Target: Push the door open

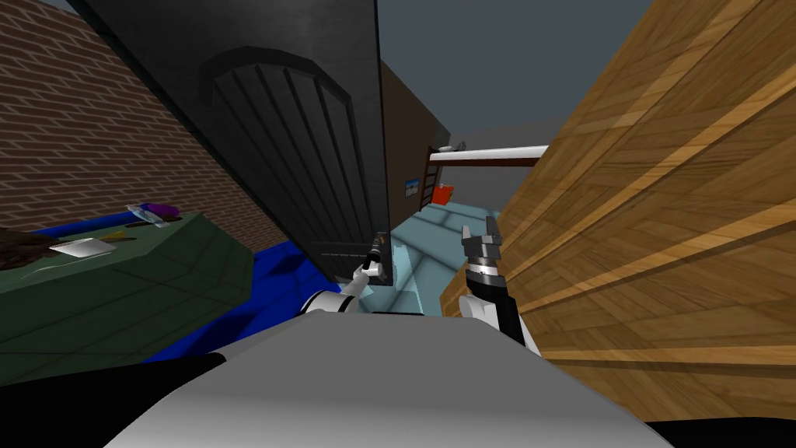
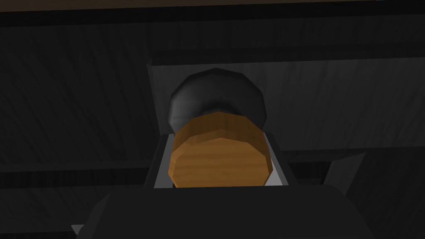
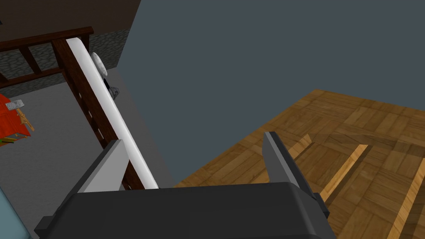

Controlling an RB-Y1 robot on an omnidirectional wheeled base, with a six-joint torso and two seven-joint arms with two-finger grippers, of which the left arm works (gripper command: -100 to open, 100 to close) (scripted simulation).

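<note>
Brown brick wall [image 1: 78, 117], left. Parquet-patterned wooden wall [image 1: 661, 233], right. Dark green angular worktop [image 1: 155, 280]. Blue floor [image 1: 268, 268].

The wooden knob [image 2: 220, 151] covers most of the left claw [image 2: 218, 133] in the left wrist view. Each of the fingers [image 2: 162, 162] is a mere sliver at the knob's side, and the claw's dark body hides the knob's near rim. The knob also masks the middle of the dark round plate [image 2: 216, 89] behind it.

In the head view the dark door [image 1: 295, 140], at the robot's eleven o'clock, is cut by the upper edge. The claw at the door's edge is too small to read. The green table [image 1: 155, 288] at nine o'clock runs off the side. The white item [image 1: 82, 247] and purple item [image 1: 159, 208] on it are too small to name. Far off at twelve o'clock, the bits on the white ledge [image 1: 490, 153] cannot be made out.
</note>
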